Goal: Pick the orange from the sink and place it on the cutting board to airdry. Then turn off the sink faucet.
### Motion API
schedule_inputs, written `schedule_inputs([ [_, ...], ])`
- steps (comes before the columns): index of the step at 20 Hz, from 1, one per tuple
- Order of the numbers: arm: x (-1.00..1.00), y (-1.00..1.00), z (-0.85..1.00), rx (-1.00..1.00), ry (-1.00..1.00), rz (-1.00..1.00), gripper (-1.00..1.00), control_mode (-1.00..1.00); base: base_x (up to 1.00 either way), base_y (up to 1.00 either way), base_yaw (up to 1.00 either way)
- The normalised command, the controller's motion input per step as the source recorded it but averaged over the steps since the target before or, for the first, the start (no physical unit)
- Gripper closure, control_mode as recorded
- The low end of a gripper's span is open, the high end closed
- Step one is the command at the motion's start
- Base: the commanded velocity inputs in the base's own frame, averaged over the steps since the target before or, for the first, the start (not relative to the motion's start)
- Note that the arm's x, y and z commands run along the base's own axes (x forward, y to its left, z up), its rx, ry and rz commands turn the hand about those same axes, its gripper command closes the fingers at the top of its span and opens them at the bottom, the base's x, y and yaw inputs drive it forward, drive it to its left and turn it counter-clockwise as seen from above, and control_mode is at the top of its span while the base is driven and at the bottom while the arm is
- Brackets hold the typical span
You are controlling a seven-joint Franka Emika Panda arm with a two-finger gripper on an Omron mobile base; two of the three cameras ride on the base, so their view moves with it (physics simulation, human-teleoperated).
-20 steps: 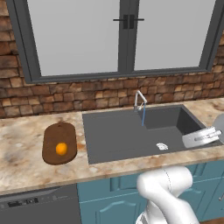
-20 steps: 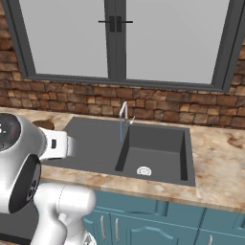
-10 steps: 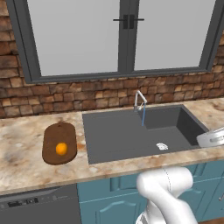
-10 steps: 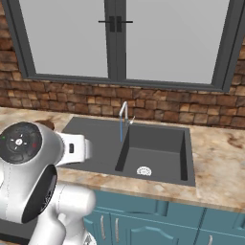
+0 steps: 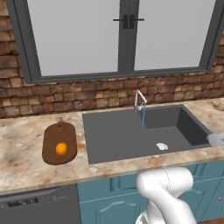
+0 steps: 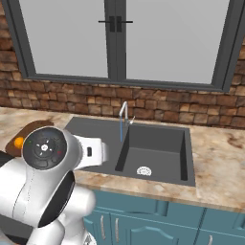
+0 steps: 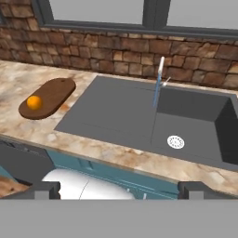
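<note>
Fingers (image 7: 118,189) spread wide, holding nothing. Orange (image 5: 61,148) rests on cutting board (image 5: 59,133), counter's left end. Sink faucet (image 5: 139,101) running.

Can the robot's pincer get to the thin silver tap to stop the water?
Probably yes. The thin silver gooseneck tap stands free at the back of the dark grey sink, nothing blocking it. The open pincer is pulled back over the counter's front edge, so it must reach forward first.

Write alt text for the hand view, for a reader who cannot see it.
The orange sits on the dark brown cutting board on the marble counter, left of the dark grey sink. The silver sink faucet at the back runs a thin blue stream into the basin. The open gripper has its two dark finger tips at the bottom.
</note>
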Motion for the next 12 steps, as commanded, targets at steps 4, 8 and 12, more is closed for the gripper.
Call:
schedule_inputs([
  [4,0.00,-0.29,0.00,0.00,0.00,0.00,-1.00,-1.00,0.00,0.00,0.00],
  [8,0.00,-0.24,0.00,0.00,0.00,0.00,-1.00,-1.00,0.00,0.00,0.00],
  [12,0.13,-0.09,-0.03,0.00,-0.02,0.00,-1.00,-1.00,0.00,0.00,0.00],
])
